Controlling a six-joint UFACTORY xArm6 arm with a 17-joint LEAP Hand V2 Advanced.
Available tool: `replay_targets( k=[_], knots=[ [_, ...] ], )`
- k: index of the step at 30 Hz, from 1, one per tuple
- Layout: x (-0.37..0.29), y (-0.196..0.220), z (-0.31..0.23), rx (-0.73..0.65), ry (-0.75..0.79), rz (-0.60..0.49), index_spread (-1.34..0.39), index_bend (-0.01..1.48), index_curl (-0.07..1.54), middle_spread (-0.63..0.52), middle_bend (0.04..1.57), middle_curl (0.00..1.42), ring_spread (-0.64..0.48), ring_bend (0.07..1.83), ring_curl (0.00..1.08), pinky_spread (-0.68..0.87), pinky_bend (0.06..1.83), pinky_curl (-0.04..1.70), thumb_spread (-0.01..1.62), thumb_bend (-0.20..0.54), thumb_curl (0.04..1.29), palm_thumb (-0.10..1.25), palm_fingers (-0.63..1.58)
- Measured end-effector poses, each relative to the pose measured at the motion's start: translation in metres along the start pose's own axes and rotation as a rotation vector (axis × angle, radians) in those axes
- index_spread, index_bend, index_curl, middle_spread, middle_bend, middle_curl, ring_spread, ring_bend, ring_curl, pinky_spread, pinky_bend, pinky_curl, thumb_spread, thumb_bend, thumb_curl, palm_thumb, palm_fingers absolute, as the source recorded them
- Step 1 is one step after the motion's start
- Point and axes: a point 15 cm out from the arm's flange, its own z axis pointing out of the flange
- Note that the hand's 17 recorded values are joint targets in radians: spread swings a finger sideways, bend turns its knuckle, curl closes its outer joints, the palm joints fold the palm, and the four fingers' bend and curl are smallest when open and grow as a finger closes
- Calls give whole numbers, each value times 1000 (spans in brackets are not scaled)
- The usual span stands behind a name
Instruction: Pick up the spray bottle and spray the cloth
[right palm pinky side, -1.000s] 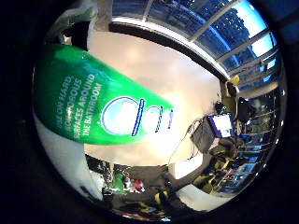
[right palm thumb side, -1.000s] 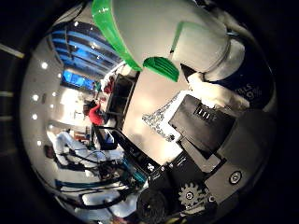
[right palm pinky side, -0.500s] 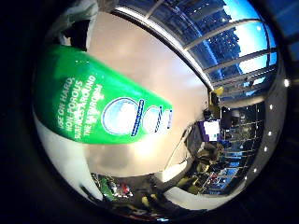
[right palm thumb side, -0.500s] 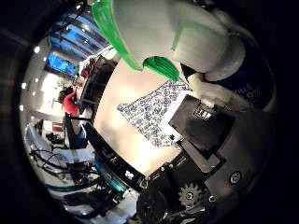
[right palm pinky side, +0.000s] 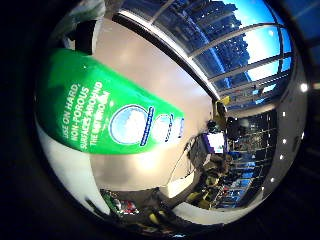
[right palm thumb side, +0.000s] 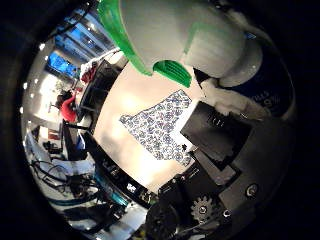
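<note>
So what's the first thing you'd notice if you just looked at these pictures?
The spray bottle, with its big green label, fills the view right against the palm. Its white and green spray head sits close by the hand, whose black fingers curl round it. Beyond lies a patterned cloth, flat on the pale table.

Daylight through the windows, glare on the table, heavy fisheye edges.

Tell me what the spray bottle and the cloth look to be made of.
Spray bottle: apparently plastic, smooth white body with a glossy green label and a ribbed green trigger that catches the light. Cloth: looks like thin woven fabric, matte, with a small blue-and-white print, lying flat with uneven edges on the table.
</note>
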Motion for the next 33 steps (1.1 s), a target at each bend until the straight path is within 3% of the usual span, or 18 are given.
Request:
replay_targets(
  k=[10,13,15,21,33],
  knots=[
    [-11,-1,13,-7,-21,20,-229,1100,746,-78,1332,600,-145,1459,552,-199,1050,1154,411,-22,932,1031,1204],
    [-14,1,10,-14,-57,70,-229,1100,744,-78,1333,601,-145,1460,553,-200,1050,1156,411,-22,932,1031,1203],
    [-26,2,4,-29,-121,116,-230,1096,744,-78,1334,602,-145,1461,553,-200,1051,1156,404,-23,932,1030,1201],
    [-74,-50,-45,79,-353,231,-231,1096,745,-83,1332,603,-145,1460,553,-201,1050,1158,397,-23,931,1030,1203],
    [-201,-132,-94,239,-839,305,-228,1102,742,-79,1330,604,-145,1458,553,-202,1047,1159,395,-23,929,1031,1205]
  ],
)
